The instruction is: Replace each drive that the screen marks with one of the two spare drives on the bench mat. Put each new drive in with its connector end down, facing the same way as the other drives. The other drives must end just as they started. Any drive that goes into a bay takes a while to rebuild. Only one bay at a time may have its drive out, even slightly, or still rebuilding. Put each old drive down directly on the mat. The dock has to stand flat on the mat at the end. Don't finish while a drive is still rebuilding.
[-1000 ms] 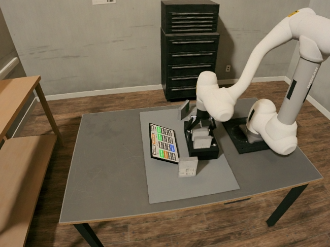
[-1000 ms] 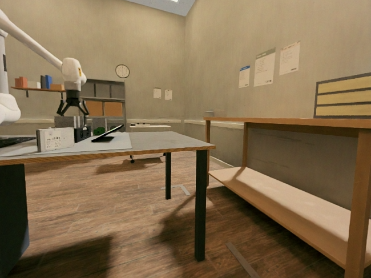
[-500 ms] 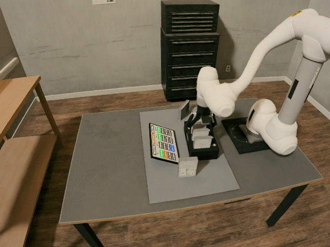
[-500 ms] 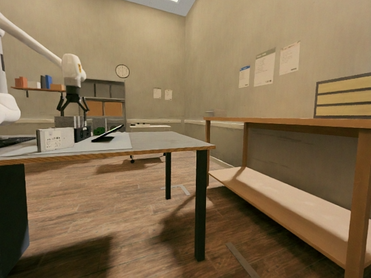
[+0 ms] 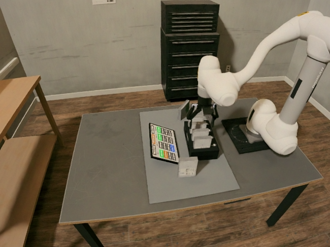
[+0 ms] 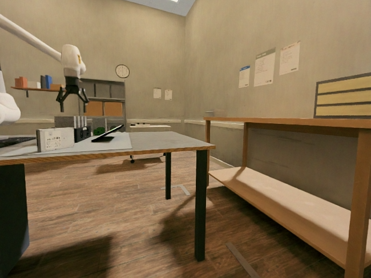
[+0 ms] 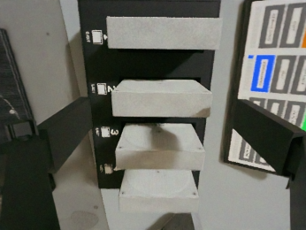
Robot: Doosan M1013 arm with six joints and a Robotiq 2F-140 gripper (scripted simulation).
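My gripper (image 5: 201, 124) (image 6: 73, 111) (image 7: 163, 112) is open and empty, pointing down above the dock, its fingers to either side of the row of drives. The black dock (image 5: 204, 155) (image 6: 83, 133) (image 7: 99, 64) stands on the mat (image 5: 165, 189) with several pale drives upright in its bays. The frontmost drive (image 5: 202, 142) (image 7: 164, 33) is at the top in the wrist view. One loose drive (image 5: 187, 167) (image 6: 55, 139) stands upright on the mat in front of the dock. Another loose drive (image 5: 184, 109) stands at the back left of it.
A tilted screen (image 5: 164, 142) (image 6: 108, 132) (image 7: 244, 88) stands left of the dock in the top view, with green, orange and blue cells; its small text is unreadable. The arm's black base plate (image 5: 242, 148) is to the dock's right.
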